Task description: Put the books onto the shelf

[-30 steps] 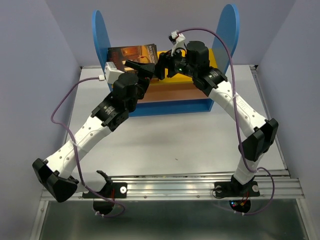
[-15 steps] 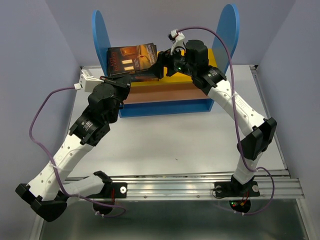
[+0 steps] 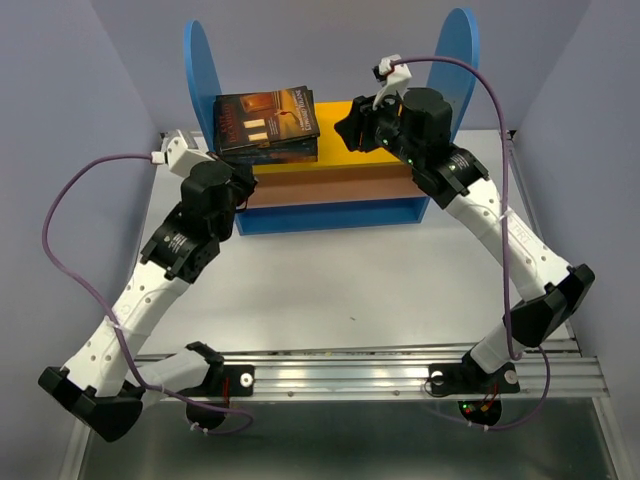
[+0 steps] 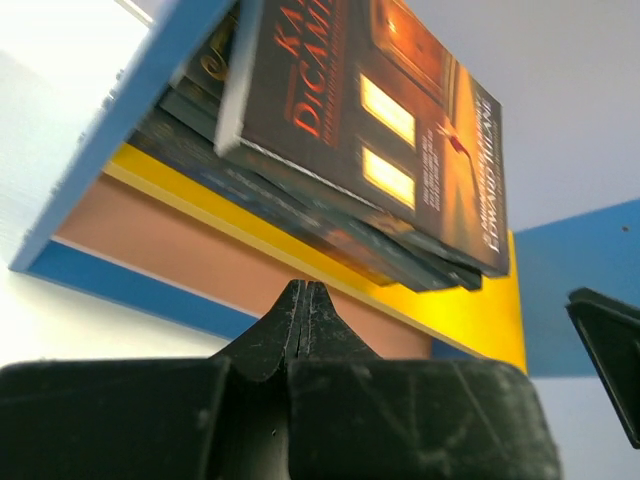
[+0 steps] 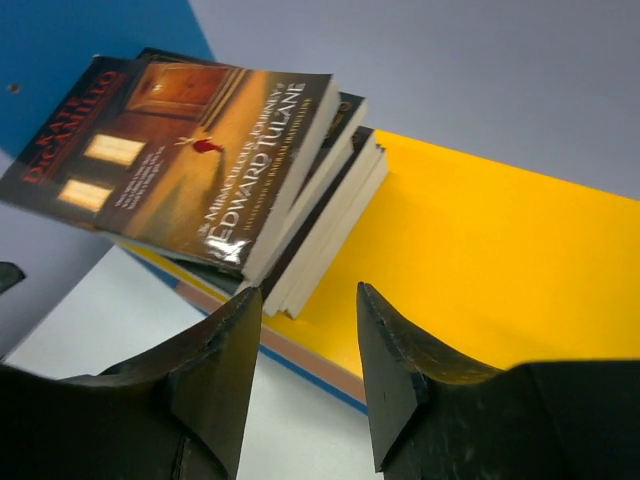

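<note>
The books lie flat in a stack of several at the left end of the shelf's yellow top board, a dark orange-lit cover uppermost. My left gripper sits low in front of the shelf's left end, below the stack, shut with nothing in it; in the left wrist view its tips meet under the books and the yellow board. My right gripper hovers over the board just right of the stack, open and empty. In the right wrist view its tips stand apart beside the books.
The shelf stands at the back of the white table, between grey walls. A brownish middle board and a blue bottom board show below the top board. A metal rail runs along the near edge. Purple cables loop beside both arms.
My left gripper has shut and pulled back left and down, away from the stack. My right gripper has drawn off to the right and its jaws have narrowed. The books stay on the top board.
</note>
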Controlling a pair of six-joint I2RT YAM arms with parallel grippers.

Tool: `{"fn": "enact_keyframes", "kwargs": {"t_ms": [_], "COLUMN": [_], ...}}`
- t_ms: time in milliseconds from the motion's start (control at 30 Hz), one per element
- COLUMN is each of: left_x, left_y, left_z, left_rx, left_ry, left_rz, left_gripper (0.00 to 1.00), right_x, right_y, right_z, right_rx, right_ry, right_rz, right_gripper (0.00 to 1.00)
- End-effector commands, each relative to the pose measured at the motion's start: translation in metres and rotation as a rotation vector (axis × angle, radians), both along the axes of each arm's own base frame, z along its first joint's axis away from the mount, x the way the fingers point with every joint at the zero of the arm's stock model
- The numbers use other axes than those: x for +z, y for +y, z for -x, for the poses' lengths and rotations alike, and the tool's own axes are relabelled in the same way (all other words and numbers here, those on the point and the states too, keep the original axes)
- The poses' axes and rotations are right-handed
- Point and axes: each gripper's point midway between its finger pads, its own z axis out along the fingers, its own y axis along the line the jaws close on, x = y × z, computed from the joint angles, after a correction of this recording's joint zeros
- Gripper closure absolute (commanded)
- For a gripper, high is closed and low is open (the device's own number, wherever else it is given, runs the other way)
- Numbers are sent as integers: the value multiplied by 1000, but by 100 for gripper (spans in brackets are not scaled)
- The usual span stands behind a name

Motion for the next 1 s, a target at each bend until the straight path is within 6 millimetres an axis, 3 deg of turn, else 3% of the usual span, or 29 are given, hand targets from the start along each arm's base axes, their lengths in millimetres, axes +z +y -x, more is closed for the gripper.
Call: {"fn": "enact_keyframes", "kwargs": {"t_ms": [0, 400, 733, 967], "left_x": [20, 20, 26, 26], "left_y": [19, 36, 56, 61], "left_z": [-9, -26, -30, -38], "left_rx": [16, 38, 88, 89], "left_ry": [-52, -47, -53, -54], "left_rz": [-30, -39, -42, -43], "left_gripper": [100, 100, 100, 100], "right_x": [9, 11, 12, 7], "right_y": [-20, 5, 35, 40], "right_z": [-19, -39, -34, -32], "right_rx": [-145, -87, 67, 94], "right_ry": [-60, -86, -87, -70], "right_rz": [27, 42, 22, 16], "right_gripper": [54, 57, 57, 57]}}
